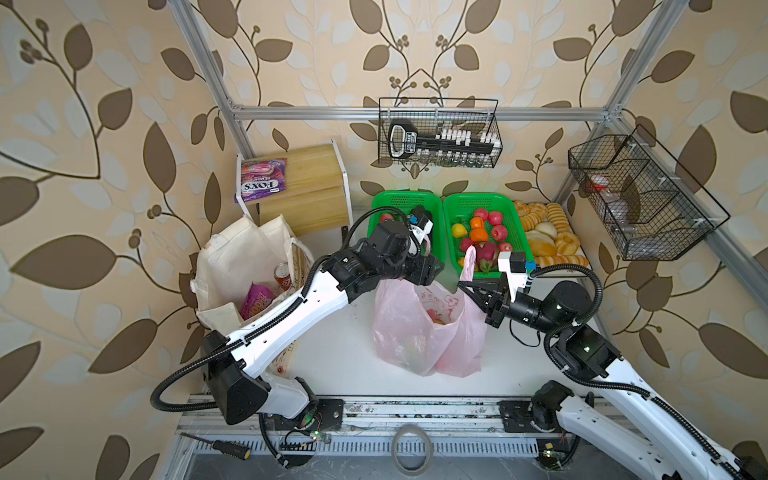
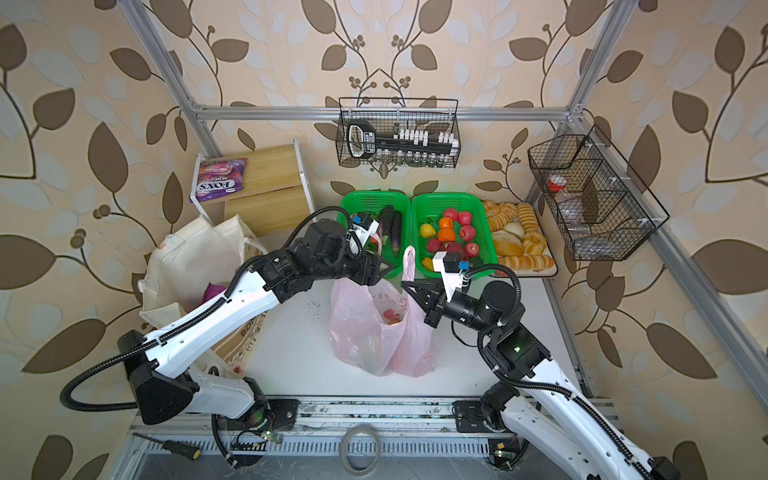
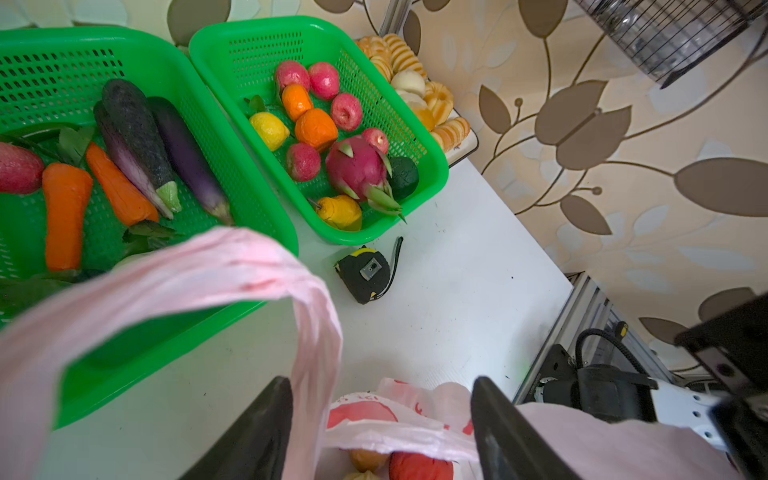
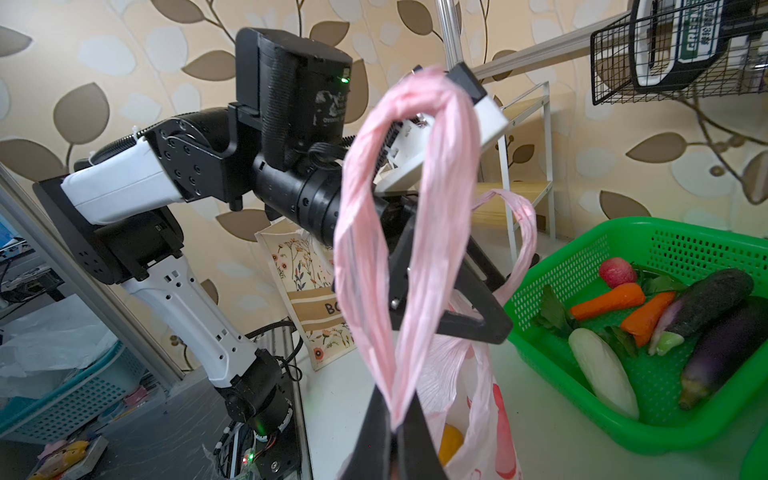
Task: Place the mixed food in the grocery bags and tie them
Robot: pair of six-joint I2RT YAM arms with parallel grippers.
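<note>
- Pink handle loop (image 4: 415,187): pinched by the right gripper (image 4: 394,422).
- Left gripper (image 3: 378,384): fingers spread about the other handle (image 3: 187,274).
- Pink bag (image 1: 415,332), mid-table, awaits tying; left must likely clamp, then cross.

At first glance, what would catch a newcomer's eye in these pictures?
The pink plastic bag standing mid-table, one handle pinched upright by the right hand while the left hand gapes open at the other handle. Behind it, two green baskets glow with bright fruit and vegetables; a cream tote stands at the left.
</note>
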